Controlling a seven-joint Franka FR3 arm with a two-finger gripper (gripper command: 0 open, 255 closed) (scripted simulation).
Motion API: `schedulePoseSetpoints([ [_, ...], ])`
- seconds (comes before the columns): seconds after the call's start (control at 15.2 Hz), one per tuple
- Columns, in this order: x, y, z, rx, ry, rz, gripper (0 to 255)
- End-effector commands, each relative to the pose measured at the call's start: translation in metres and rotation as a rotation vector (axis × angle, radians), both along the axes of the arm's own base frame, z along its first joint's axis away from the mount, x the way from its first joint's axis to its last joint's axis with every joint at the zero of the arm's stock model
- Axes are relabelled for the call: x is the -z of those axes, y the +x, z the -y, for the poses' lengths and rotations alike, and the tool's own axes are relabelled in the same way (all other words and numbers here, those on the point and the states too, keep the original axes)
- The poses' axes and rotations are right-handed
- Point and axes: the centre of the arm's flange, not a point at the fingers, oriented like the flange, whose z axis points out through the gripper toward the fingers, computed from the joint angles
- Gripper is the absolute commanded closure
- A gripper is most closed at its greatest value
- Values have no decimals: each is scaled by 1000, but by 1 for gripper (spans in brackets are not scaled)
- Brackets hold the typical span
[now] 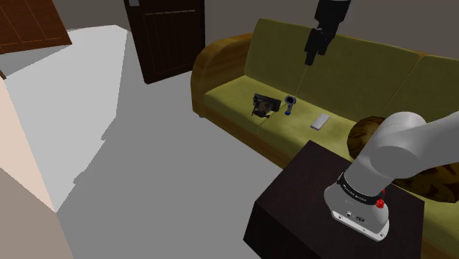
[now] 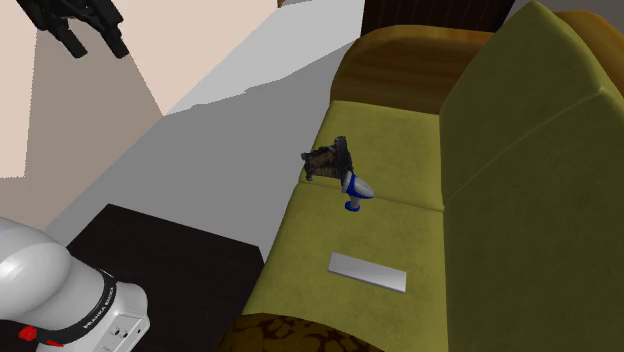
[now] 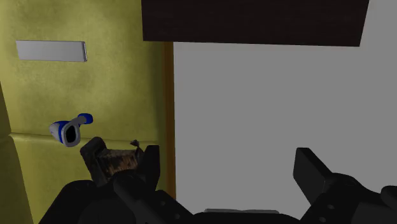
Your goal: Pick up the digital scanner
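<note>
The gripper hangs above the floor in front of the sofa, fingers apart, holding nothing. The scanner stands on the sofa's seat, by its cushion seam.

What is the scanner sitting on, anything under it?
The scanner stands straight on the sofa's olive seat cushion, near a seam between cushions, beside a dark brown object. The spot beneath its body is covered.

My white arm bends up from its base and reaches out of the shoulder view's right edge, holding my black gripper high in the air, pointed downward, its two fingers spread wide apart, clasping nothing.
</note>
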Motion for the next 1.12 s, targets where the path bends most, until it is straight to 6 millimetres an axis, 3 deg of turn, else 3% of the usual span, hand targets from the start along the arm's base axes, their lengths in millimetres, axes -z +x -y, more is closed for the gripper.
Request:
schedulePoseSetpoints([
  [0.0,0,0,0,0,0,0,0],
  [0.53,49,73,68,225,58,17,0],
  [1.06,101,130,147,451,117,33,0],
])
